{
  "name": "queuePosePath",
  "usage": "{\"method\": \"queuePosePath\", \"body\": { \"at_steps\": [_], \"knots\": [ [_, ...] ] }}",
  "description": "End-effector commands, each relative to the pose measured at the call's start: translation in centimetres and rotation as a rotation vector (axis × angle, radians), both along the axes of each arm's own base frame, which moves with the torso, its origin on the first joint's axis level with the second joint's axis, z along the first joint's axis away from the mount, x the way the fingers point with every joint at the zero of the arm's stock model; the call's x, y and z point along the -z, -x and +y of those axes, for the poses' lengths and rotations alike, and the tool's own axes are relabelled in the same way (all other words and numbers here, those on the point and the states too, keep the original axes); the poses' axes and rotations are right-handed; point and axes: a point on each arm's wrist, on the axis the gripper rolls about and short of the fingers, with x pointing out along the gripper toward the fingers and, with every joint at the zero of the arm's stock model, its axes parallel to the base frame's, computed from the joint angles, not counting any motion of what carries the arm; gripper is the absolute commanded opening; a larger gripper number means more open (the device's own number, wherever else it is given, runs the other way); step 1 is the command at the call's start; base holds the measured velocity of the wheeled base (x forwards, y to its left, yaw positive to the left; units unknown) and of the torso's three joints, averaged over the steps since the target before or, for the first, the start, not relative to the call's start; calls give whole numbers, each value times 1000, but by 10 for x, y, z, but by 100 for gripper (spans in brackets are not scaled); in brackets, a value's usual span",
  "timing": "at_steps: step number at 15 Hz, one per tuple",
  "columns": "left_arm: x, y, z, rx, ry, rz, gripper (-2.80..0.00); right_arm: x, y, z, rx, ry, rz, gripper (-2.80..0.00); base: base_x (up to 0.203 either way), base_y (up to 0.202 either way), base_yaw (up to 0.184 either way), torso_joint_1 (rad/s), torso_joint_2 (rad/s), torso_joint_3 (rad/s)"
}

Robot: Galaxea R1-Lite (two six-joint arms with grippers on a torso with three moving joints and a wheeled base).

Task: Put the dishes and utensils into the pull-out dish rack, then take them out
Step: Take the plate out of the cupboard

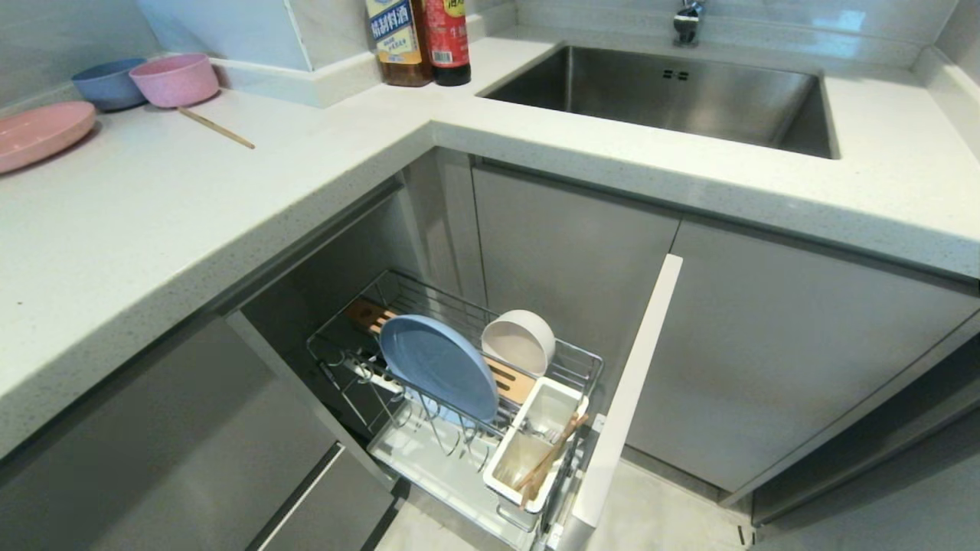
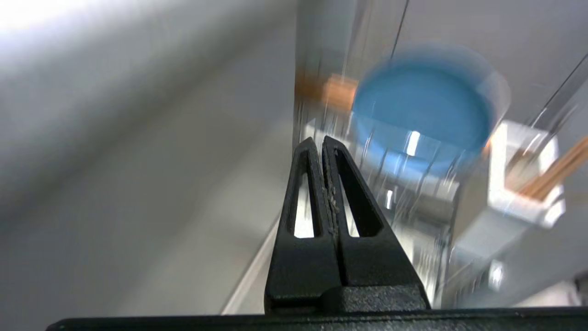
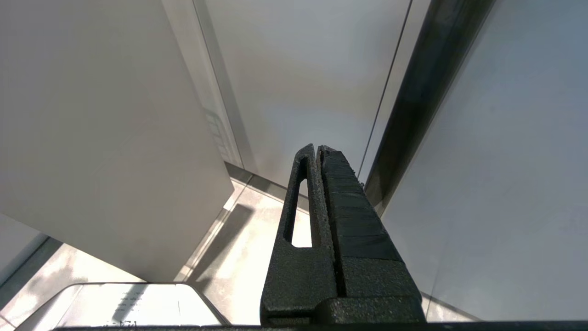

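Pull-out dish rack (image 1: pixel 582 363), drawn out: blue plate (image 1: pixel 436 366) upright in slots, white bowl (image 1: pixel 521 340) behind, chopsticks (image 1: pixel 547 459) in the utensil cup (image 1: pixel 536 444). Left gripper (image 2: pixel 320 141) and right gripper (image 3: pixel 318 148) both pressed closed, empty — unopened, either could knock the plate over.

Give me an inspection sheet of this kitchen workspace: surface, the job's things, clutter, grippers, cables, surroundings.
Surface: white counter, L-shaped, around a steel sink.
Job's things: rack pulled out; blue plate on edge in it, white bowl behind; chopsticks in cup. Fork not clearly seen.
Clutter: pink plate, pink bowl, blue bowl, one loose stick, two bottles.
Grippers: left gripper jaws shut, empty, facing the rack; right gripper shut, empty, facing cabinet fronts.
Cables: nothing seen.
Surroundings: grey cabinets, tap.
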Motion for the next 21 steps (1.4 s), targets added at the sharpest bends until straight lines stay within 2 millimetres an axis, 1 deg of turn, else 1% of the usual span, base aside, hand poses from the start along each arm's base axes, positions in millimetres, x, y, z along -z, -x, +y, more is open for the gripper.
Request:
{"method": "queuePosePath", "body": {
  "at_steps": [1,3,5,6,7,9,11,12,13,14,15,17,19,20,21],
  "knots": [
    [-35,13,0,10,-6,-92,-280,0,0,0,0,0,2,-280,0,0,0,0,0,0],
    [-91,33,-1,13,-26,-175,-280,0,0,0,0,0,2,-280,0,0,0,0,0,0],
    [-151,40,-1,2,-62,-212,-280,0,0,0,0,0,2,-280,0,0,0,0,0,0],
    [-178,31,-1,-8,-77,-194,-280,0,0,0,0,0,2,-280,0,0,0,0,0,0],
    [-199,18,-2,-28,-83,-169,-280,0,0,0,0,0,2,-280,0,0,0,0,0,0],
    [-241,-13,-2,-55,-52,-147,-280,0,0,0,0,0,2,-280,0,0,0,0,0,0],
    [-283,-47,1,-21,51,-151,-280,0,0,0,0,0,2,-280,0,0,0,0,0,0],
    [-304,-59,1,27,131,-160,-280,0,0,0,0,0,2,-280,0,0,0,0,0,0],
    [-318,-69,-1,101,225,-134,-280,0,0,0,0,0,2,-280,0,0,0,0,0,0],
    [-324,-79,-6,199,305,-62,-280,0,0,0,0,0,2,-280,0,0,0,0,0,0],
    [-323,-90,-13,285,374,40,-280,0,0,0,0,0,2,-280,0,0,0,0,0,0],
    [-316,-100,-31,452,441,197,-280,0,0,0,0,0,2,-280,0,0,0,0,0,0],
    [-297,-107,-57,573,471,374,-280,0,0,0,0,0,2,-280,0,0,0,0,0,0],
    [-282,-112,-69,572,477,463,-280,0,0,0,0,0,2,-280,0,0,0,0,0,0],
    [-259,-119,-84,549,466,570,-280,0,0,0,0,0,2,-280,0,0,0,0,0,0]
  ]
}}
